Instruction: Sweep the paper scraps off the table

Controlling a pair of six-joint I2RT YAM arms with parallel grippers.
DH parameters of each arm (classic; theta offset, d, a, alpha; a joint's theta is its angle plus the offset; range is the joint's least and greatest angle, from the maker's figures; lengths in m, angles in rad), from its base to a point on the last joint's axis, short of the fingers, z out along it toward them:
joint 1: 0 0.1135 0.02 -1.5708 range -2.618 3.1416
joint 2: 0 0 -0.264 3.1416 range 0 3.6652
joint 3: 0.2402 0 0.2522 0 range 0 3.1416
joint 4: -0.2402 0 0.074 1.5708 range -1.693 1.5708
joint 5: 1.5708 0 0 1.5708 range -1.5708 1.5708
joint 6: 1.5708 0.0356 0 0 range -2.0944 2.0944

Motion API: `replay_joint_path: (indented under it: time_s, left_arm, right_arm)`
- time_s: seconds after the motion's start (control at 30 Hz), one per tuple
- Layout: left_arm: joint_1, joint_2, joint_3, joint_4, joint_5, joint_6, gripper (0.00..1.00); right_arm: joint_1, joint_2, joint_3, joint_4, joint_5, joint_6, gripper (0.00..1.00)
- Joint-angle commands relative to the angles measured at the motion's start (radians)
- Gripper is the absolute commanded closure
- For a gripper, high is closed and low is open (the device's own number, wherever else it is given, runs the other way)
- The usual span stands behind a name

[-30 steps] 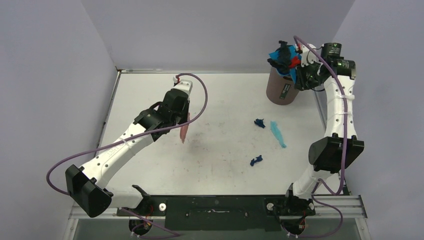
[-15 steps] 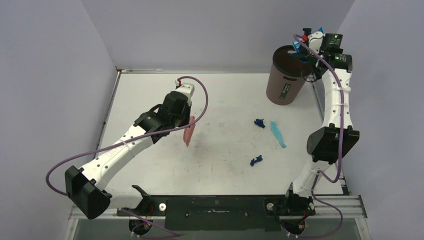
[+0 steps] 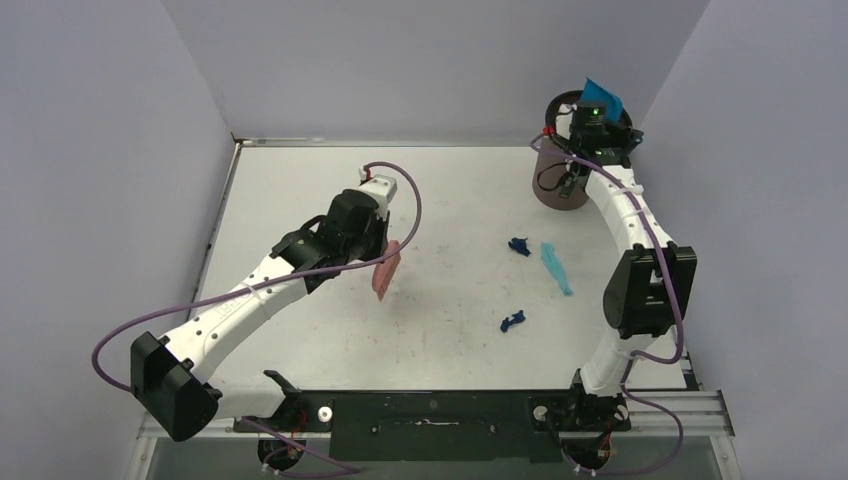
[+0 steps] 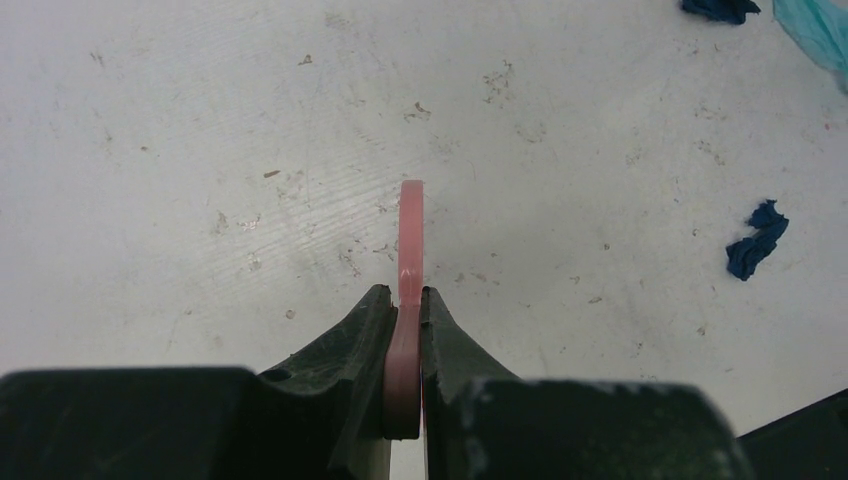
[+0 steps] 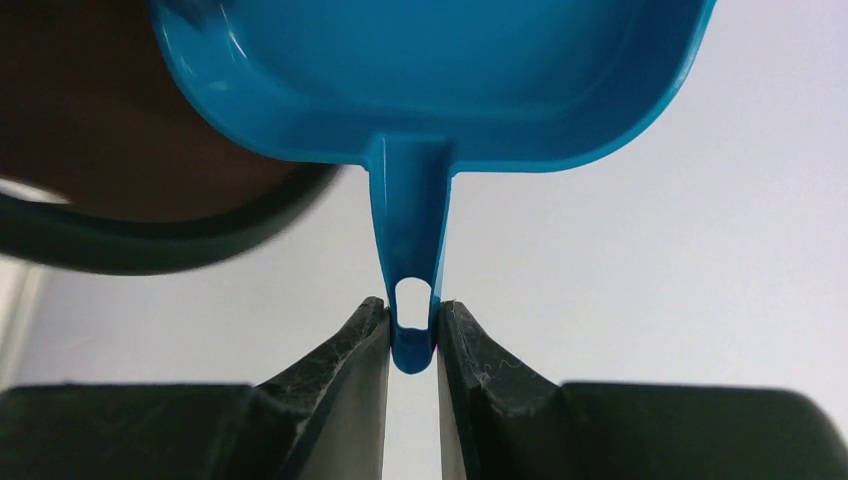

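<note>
Holding dustpan (image 5: 430, 70) above brown bin (image 3: 553, 198), right tool (image 5: 412, 335).

A robot test lab; bare lilac walls (image 3: 420, 70) enclose a scuffed white table (image 3: 300, 180) with bolted-on arms (image 3: 250, 295).

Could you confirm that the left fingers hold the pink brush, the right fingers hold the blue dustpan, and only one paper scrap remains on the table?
Not quite: three paper scraps lie on the table, two dark blue and one light-blue strip, as the top external view shows. The brush and dustpan grips are right.
</note>
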Motion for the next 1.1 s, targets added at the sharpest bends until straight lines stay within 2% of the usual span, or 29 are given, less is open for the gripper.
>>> replay_joint_path:
  time_s: [0.0,0.17,0.4,0.53,0.67,0.8,0.93,1.07]
  left_arm:
    - [-0.005,-0.039,-0.016,0.091,0.073,0.024,1.00]
    - [-0.005,-0.078,-0.046,0.110,0.078,0.040,1.00]
    - [-0.007,-0.120,-0.077,0.129,0.097,0.033,1.00]
    - [-0.019,-0.125,-0.057,0.136,0.134,0.006,1.00]
    - [-0.045,-0.098,-0.005,0.148,0.195,-0.024,1.00]
    - [-0.122,-0.040,0.068,0.157,0.230,-0.062,1.00]
    - [-0.243,0.061,0.175,0.173,0.204,-0.096,1.00]
    - [-0.314,0.206,0.238,0.295,0.204,-0.178,1.00]
  right_arm:
    - [-0.020,-0.098,0.024,0.245,0.187,-0.188,0.95]
    - [-0.023,-0.087,0.122,0.099,0.173,-0.093,0.95]
    - [-0.022,-0.119,0.148,-0.044,0.168,0.028,0.95]
    - [-0.016,-0.184,0.170,-0.169,0.113,0.180,0.95]
    - [-0.016,-0.278,0.156,-0.360,-0.019,0.386,0.95]
    - [-0.044,-0.391,0.019,-0.525,-0.244,0.567,0.95]
    - [-0.116,-0.503,-0.187,-0.576,-0.537,0.667,0.95]
    - [-0.186,-0.618,-0.340,-0.575,-0.827,0.783,0.95]
